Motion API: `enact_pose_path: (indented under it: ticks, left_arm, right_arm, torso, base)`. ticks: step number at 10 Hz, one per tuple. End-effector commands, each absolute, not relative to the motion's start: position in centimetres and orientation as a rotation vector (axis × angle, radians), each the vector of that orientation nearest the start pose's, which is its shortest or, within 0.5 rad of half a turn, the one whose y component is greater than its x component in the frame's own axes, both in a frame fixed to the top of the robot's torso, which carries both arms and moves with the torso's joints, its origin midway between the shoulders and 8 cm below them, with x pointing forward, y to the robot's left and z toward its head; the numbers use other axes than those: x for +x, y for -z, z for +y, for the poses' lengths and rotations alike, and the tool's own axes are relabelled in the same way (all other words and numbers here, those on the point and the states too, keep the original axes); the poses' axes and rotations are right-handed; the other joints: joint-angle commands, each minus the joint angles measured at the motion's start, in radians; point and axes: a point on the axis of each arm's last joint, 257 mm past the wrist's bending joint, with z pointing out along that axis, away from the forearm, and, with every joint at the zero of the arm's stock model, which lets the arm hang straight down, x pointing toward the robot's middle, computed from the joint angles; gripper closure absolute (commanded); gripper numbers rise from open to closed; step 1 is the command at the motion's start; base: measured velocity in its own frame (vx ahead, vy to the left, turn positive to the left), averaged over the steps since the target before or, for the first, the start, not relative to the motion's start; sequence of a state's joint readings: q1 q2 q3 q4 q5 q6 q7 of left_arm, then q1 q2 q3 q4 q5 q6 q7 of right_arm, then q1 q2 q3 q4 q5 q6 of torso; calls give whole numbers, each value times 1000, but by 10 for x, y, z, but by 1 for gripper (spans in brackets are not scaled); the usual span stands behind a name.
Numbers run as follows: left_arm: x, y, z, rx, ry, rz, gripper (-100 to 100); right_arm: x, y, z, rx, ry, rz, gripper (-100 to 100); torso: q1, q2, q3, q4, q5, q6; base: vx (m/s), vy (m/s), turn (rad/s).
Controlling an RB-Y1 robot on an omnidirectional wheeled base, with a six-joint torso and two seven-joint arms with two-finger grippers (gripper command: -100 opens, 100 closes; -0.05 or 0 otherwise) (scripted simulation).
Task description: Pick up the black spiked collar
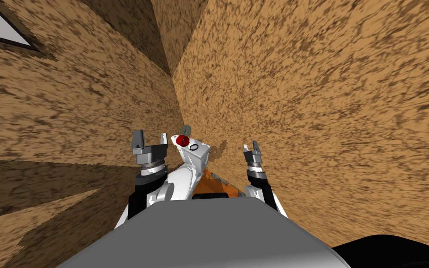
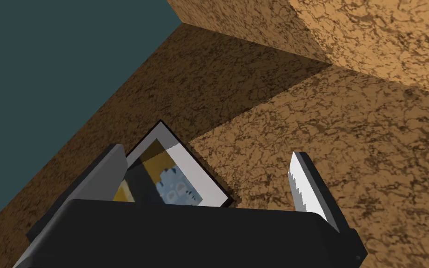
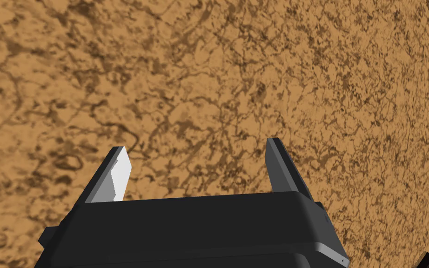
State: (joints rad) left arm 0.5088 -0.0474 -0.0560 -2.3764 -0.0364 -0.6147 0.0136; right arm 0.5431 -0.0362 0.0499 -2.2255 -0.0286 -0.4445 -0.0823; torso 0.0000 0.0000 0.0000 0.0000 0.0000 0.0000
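While the robot stands in a tight corner of brown blotchy walls [image 1: 325, 93], both of its arms reach forward with nothing in them. The black spiked collar [image 1: 193, 147] is a small dark ring with tiny points around it. It lies flat on the top of a white toilet tank [image 1: 204, 157], which sits ahead of the robot between the 2 arms. Just beside the collar, on the same white top, is a round red thing [image 1: 182, 140]. A small grey-green thing [image 1: 187, 128] pokes up right behind the red one, but what it is cannot be told. Below the tank, a strip of orange floor [image 1: 209, 184] shows.

The left gripper [image 1: 150, 137] is up near the tank, on the red thing's side. It is near the collar but not touching it. Its 2 fingers [image 2: 304, 186] stand wide apart and hold nothing. The right gripper [image 1: 251, 148] is on the other side of the tank, close to the wall. Its 2 fingers [image 3: 116, 177] are also spread apart with nothing between them. The collar sits closer to the left gripper than to the right one. Any writing on the things on the tank is too small to read. Down in the corner by the robot's right side there is a black area [image 1: 395, 251].
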Motion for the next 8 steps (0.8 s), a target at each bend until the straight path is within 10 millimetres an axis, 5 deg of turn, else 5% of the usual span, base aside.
enact_pose_path:
  ticks: [1, 8]
  left_arm:
    - [308, -77, 251, -501, 1387, 490, -100]
    - [369, -22, 235, -528, 1384, 734, -100]
  right_arm:
    - [360, 27, -271, 817, -1392, 704, 0]
    - [360, 27, -271, 817, -1392, 704, 0]
  torso:
    - [0, 0, 0, 0, 0, 0]
    - [-2, 6, 3, 1, 0, 0]
  base:
    - [-17, -10, 21]
    - [-69, -25, 35]
